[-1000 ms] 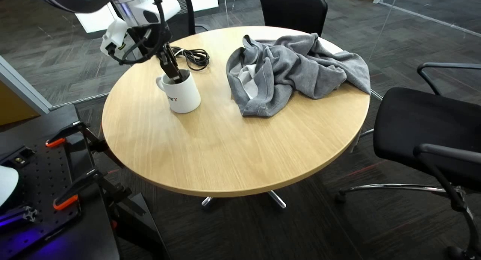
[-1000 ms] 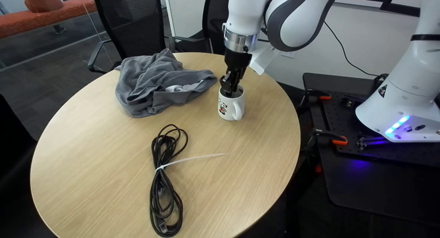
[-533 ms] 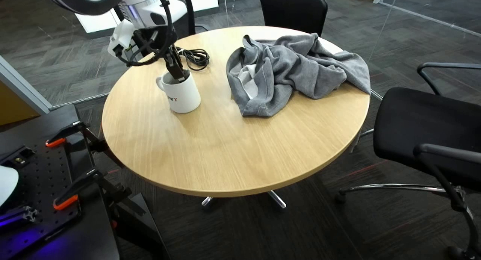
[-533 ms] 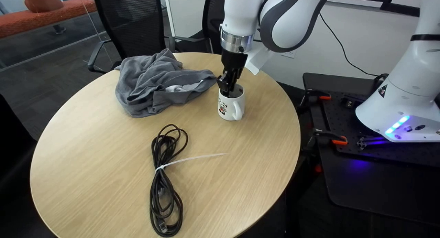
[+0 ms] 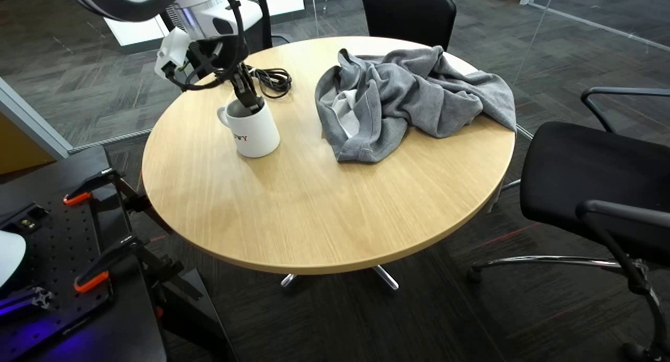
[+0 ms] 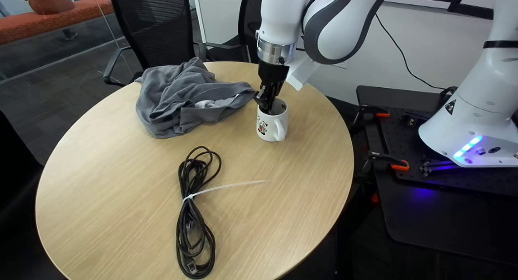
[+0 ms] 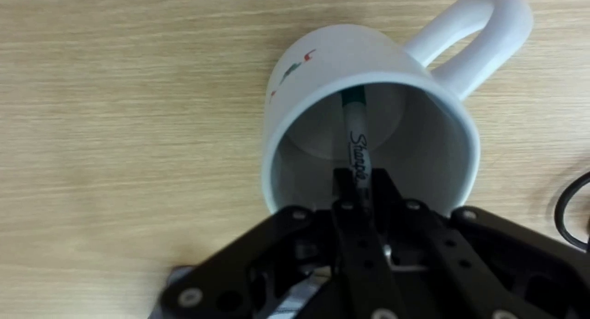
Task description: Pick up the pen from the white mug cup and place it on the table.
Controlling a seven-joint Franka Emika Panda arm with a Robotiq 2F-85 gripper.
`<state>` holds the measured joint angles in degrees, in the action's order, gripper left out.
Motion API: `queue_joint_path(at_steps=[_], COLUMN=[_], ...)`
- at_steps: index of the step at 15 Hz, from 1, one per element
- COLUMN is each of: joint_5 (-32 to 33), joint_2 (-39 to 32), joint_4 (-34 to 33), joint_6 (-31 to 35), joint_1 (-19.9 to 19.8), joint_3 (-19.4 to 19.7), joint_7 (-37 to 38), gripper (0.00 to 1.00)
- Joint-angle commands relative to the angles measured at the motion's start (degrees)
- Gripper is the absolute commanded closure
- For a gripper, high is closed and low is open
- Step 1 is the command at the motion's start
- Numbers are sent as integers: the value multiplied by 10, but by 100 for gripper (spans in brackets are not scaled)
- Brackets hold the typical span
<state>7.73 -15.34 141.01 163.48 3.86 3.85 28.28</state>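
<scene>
The white mug (image 5: 256, 134) stands upright on the round wooden table (image 5: 314, 210); it also shows in an exterior view (image 6: 266, 131) and the wrist view (image 7: 332, 61). A pen (image 7: 356, 125), white with a dark green band and "Sharpie" lettering, stands inside the mug in the wrist view. The pen is hidden in both exterior views. My gripper (image 7: 362, 175) is shut on the upper part of the pen, with one black finger (image 7: 343, 177) on each side. In both exterior views my gripper (image 5: 255, 109) (image 6: 265, 110) reaches down into the mug's mouth, near the rim away from the handle.
A crumpled grey cloth garment (image 5: 413, 95) (image 6: 182, 98) lies on the table near the mug. A coiled black cable (image 5: 275, 80) (image 6: 188, 209) with a white tie lies on the table. Black chairs (image 5: 411, 14) stand around the table edge.
My gripper has shifted slightly across the mug's mouth, away from the handle, and the wrist has tilted a little. The mug has not moved.
</scene>
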Motion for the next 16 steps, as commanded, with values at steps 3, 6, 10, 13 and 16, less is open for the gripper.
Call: queue_joint_path(at_steps=[3,6,10,13,16], joint_5=[27,52,82,95,107], joint_2=[30,46,76,103,135], joint_4=[16,20,24,25,26], joint_6=[4,6,-13,-29,-55], joint_1=[46,62,67,60,48], joint_3=[40,55,60,51,37], joint_7=[6,14,21,20,14], gripper=[97,97,97,97,97])
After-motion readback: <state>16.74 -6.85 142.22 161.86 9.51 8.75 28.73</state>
